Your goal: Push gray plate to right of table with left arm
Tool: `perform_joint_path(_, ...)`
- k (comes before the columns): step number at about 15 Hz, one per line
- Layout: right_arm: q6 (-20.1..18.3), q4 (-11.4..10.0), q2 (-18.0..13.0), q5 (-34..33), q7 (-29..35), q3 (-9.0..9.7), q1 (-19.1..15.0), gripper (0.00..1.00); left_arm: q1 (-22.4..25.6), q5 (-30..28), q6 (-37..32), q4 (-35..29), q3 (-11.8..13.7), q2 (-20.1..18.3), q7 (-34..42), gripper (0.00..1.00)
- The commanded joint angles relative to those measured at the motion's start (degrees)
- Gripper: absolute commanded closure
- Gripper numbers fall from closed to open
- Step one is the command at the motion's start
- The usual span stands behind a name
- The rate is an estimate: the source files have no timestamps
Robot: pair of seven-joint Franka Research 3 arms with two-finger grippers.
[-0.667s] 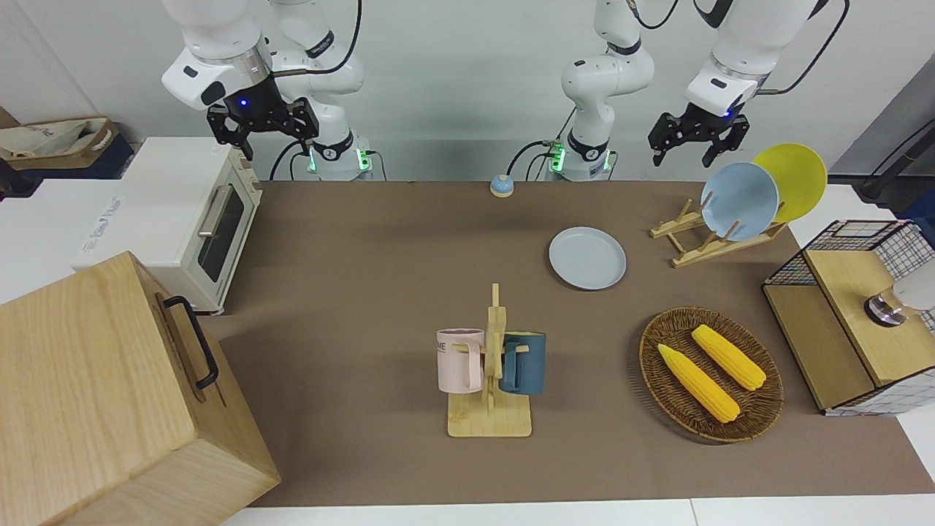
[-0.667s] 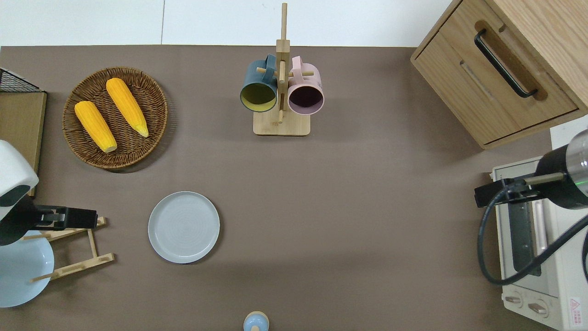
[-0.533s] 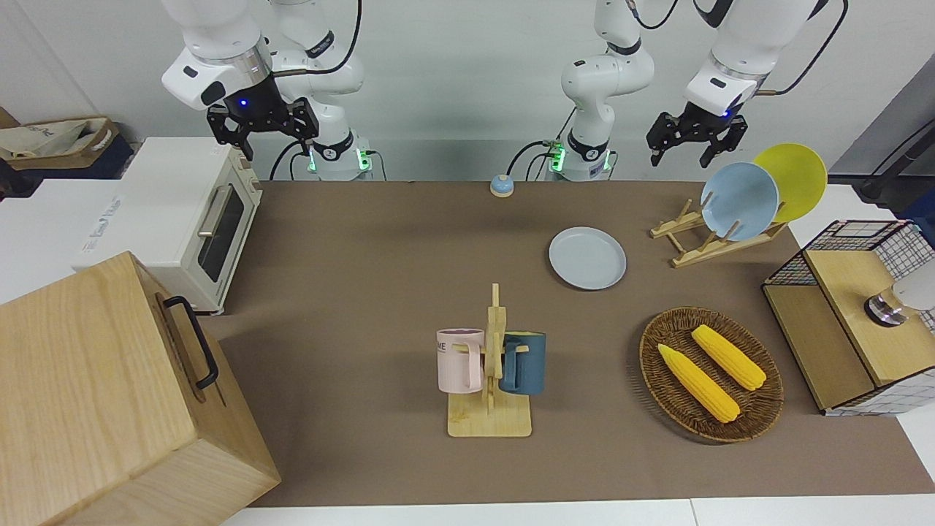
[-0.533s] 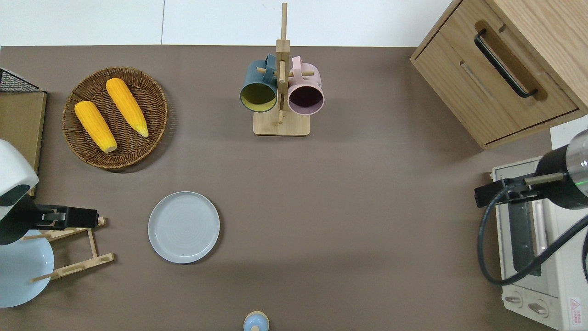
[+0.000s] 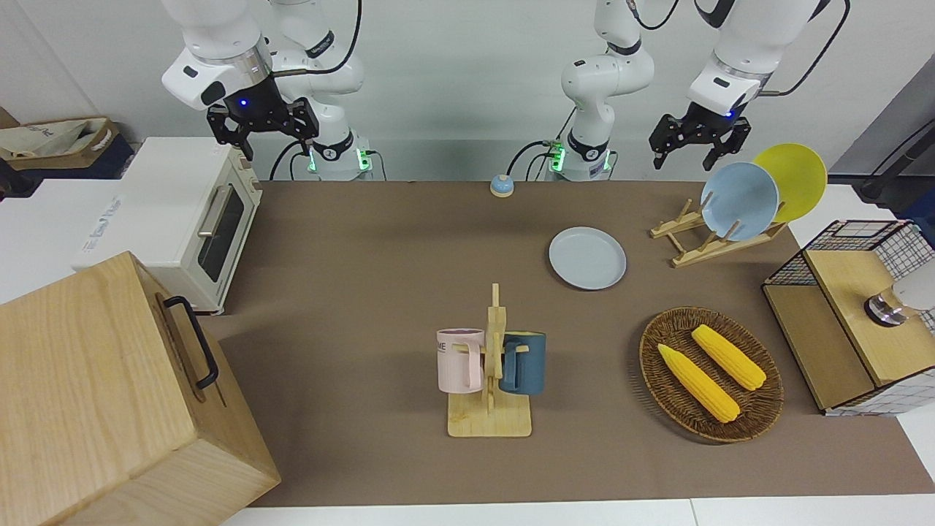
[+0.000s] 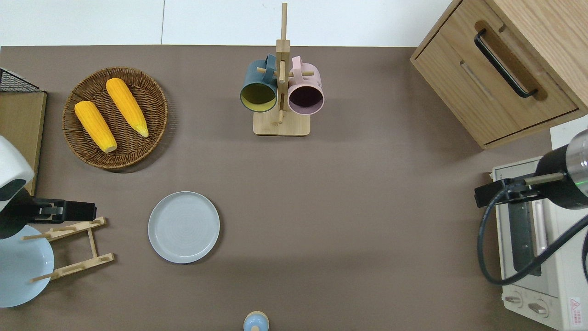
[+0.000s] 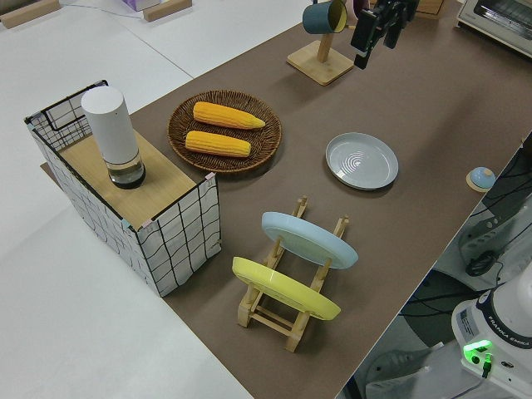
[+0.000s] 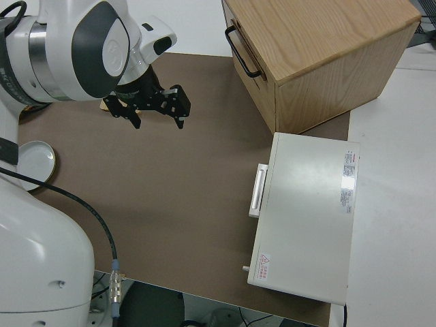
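The gray plate point(image 5: 587, 257) lies flat on the brown table point(image 5: 365, 256), between the mug rack and the robots; it also shows in the overhead view point(image 6: 183, 227) and the left side view point(image 7: 362, 160). My left gripper point(image 5: 684, 155) is open and empty, up in the air. In the overhead view the left gripper point(image 6: 62, 210) is over the edge of the wooden plate rack point(image 6: 73, 248), toward the left arm's end from the gray plate and well apart from it. My right gripper point(image 5: 264, 139) is open and parked.
The plate rack holds a bluer plate point(image 5: 739, 201) and a yellow plate point(image 5: 792, 179). A wicker basket point(image 6: 151, 99) holds two corn cobs. A mug rack point(image 6: 281, 124), a wire crate point(image 5: 855, 321), a toaster oven point(image 5: 197, 219), a wooden cabinet point(image 5: 109, 394) and a small blue bell point(image 5: 501, 185) stand around.
My left gripper has shifted slightly, a little farther out over the table off the plate rack. The gray plate and the right arm have not moved.
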Motion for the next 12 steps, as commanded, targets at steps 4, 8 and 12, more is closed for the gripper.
perform_joint_path(4, -0.89, 0.53, -0.14, 0.25, 0.75, 0.92, -1.07, 0.017, -0.33, 0.89, -3.29, 10.3, 0.85, 7.15, -0.09, 0.02)
perform_joint_path(8, -0.89, 0.53, -0.14, 0.25, 0.66, 0.92, -1.07, 0.017, -0.68, 0.8, -2.5, 9.51, 0.76, 7.33, 0.0, 0.01)
perform_joint_path(12, -0.89, 0.53, -0.14, 0.25, 0.66, 0.92, -1.15, 0.017, -0.69, 0.98, -0.05, 8.81, 0.32, 8.21, -0.17, 0.01)
